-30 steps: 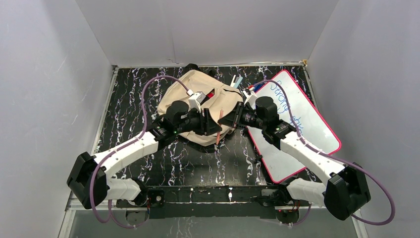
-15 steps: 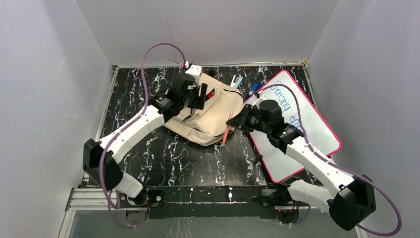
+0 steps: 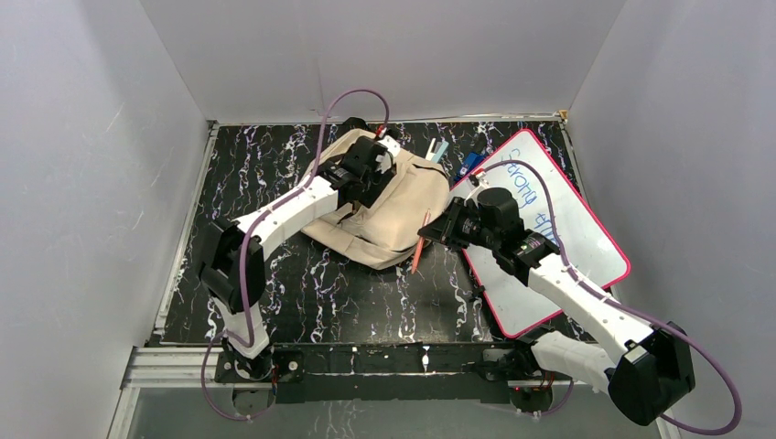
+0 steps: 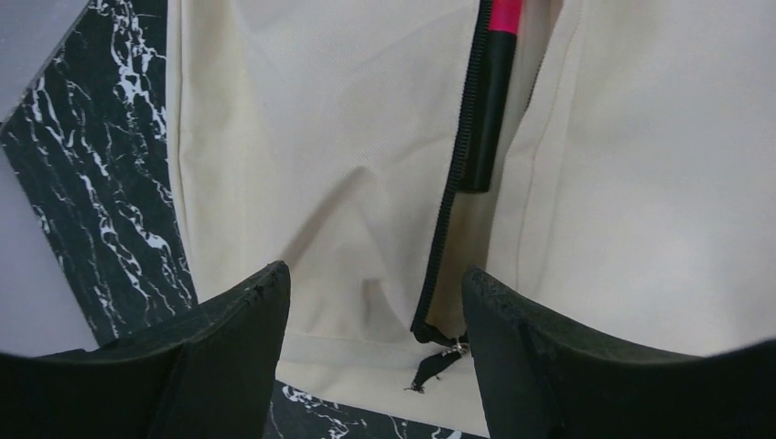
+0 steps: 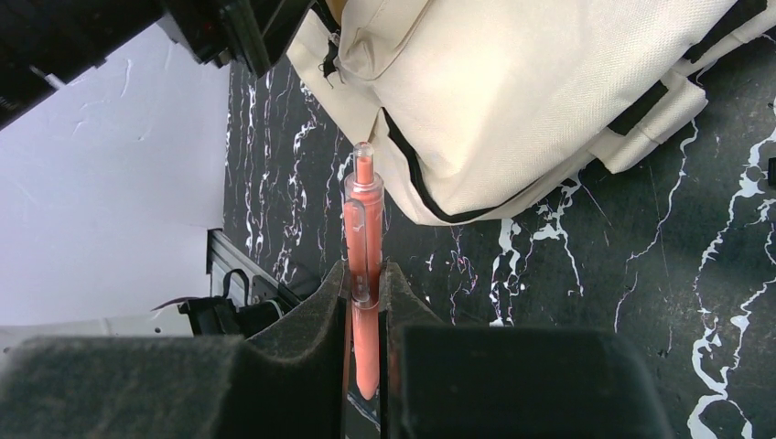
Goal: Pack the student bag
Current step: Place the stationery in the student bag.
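Note:
The student bag [image 3: 407, 203] is a beige backpack lying flat at the middle back of the table. Its black zipper [image 4: 450, 197] stands open, and a red and black object [image 4: 492, 82] shows inside. My left gripper [image 3: 371, 186] hovers open over the bag's far part. In the left wrist view its fingers [image 4: 247, 320] straddle the zipper's end [image 4: 375, 279], touching nothing. My right gripper [image 3: 430, 230] is shut on an orange-pink pen [image 5: 364, 215] beside the bag's right edge [image 5: 512, 119]. The pen [image 3: 418, 251] hangs down toward the table.
A pink-framed whiteboard [image 3: 549, 229] with blue writing lies to the right, under the right arm. A light blue item [image 3: 437, 149] and a blue item [image 3: 470, 163] lie behind the bag. Grey walls close in the left, back and right.
My left gripper has opened, let go of the pen and swung to the bag's far side. The bag has settled flatter. The right gripper has shifted slightly, still holding the pen.

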Controlling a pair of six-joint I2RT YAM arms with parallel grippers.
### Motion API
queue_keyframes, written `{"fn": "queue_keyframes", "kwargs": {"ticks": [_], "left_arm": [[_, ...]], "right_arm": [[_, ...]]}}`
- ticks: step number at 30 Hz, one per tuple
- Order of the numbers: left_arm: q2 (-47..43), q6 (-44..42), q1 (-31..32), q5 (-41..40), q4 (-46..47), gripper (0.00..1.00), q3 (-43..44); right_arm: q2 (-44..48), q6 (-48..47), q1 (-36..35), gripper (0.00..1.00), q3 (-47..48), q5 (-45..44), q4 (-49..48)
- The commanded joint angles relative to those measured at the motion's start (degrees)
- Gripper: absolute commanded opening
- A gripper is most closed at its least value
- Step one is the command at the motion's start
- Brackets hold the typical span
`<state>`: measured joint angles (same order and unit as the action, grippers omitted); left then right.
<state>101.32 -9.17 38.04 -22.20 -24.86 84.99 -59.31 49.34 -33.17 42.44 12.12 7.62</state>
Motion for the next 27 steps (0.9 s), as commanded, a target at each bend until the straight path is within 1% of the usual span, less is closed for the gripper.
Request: {"fn": "queue_keyframes", "kwargs": {"ticks": [1, 8, 12, 16, 19, 22, 27], "left_arm": [[1.6, -5.6, 0.1, -6.8, 0.5, 0.66, 2.8], [3.3, -6.7, 0.0, -7.5, 2.8, 0.63, 2.5], [3.5, -6.7, 0.2, -7.2, 3.8, 0.58, 2.4], [2.9, -7.3, 0.1, -7.8, 5.7, 0.44, 1.6], [2.1, -7.6, 0.2, -8.5, 7.9, 0.30, 0.7], [1.1, -8.0, 0.1, -9.0, 10.4, 0.22, -0.5], [-0.1, -8.4, 0.1, -9.3, 13.3, 0.07, -2.6]], "right_arm": [[1.4, 0.0, -0.1, 0.00, 0.3, 0.3, -1.2], [1.5, 0.2, -0.2, 0.00, 0.3, 0.4, -1.2], [1.6, 1.0, -0.2, 0.00, 0.3, 0.4, -1.8], [1.6, 4.5, -0.2, 0.03, -0.4, 0.3, -5.4], [0.8, 8.1, -0.2, 0.02, -0.9, -0.2, -8.3], [-1.1, 11.6, -0.2, 0.00, -0.3, -2.1, -8.8], [-3.8, 15.9, -0.1, 0.00, 0.8, -6.7, -9.2]]}}
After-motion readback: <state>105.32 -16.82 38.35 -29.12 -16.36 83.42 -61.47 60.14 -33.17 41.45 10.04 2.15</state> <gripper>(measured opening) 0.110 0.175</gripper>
